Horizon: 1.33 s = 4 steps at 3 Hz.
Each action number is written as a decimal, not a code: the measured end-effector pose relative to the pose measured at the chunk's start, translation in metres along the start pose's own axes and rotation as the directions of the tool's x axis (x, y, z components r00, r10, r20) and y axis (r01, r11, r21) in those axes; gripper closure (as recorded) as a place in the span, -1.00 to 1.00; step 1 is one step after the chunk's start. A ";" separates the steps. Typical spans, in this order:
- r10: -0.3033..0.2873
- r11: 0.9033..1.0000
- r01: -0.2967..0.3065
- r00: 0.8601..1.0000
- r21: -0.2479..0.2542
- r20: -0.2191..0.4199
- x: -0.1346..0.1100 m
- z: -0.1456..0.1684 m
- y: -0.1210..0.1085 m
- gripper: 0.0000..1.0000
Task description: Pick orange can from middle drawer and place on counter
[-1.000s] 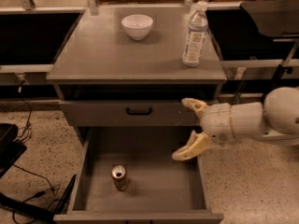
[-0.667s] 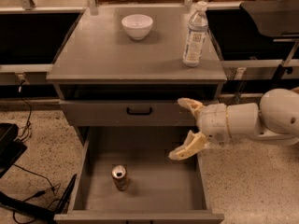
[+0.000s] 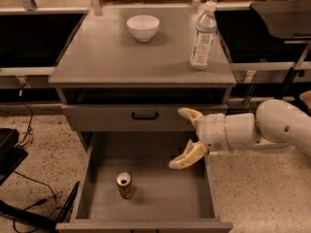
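Note:
The orange can (image 3: 125, 185) stands upright on the floor of the open middle drawer (image 3: 150, 210), left of its middle, silver top showing. My gripper (image 3: 184, 137) reaches in from the right on a white arm. It hangs open and empty over the drawer's right part, above and to the right of the can, clearly apart from it. The counter (image 3: 121, 57) is the grey cabinet top above.
A white bowl (image 3: 143, 27) sits at the counter's back middle. A clear water bottle (image 3: 203, 36) stands at its right. A shut drawer front with a black handle (image 3: 145, 115) lies under the counter. Black cables and equipment (image 3: 14, 154) lie on the floor at left.
My gripper has shifted a little to the left and down, further over the open drawer. The can, bowl and bottle have not moved.

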<state>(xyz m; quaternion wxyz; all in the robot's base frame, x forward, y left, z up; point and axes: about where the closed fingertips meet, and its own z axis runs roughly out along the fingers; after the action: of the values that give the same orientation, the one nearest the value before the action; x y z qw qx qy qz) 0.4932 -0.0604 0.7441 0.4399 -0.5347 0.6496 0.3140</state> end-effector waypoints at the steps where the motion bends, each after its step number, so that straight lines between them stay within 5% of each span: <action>1: 0.007 1.000 -0.006 0.997 -0.021 0.077 0.039 0.056 -0.004 -1.00; 4: -0.055 0.997 0.067 0.976 -0.049 0.213 0.153 0.188 0.001 -1.00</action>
<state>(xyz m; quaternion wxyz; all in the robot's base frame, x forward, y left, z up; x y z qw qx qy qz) 0.5300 0.0408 0.5271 0.5006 -0.5300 0.5736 0.3736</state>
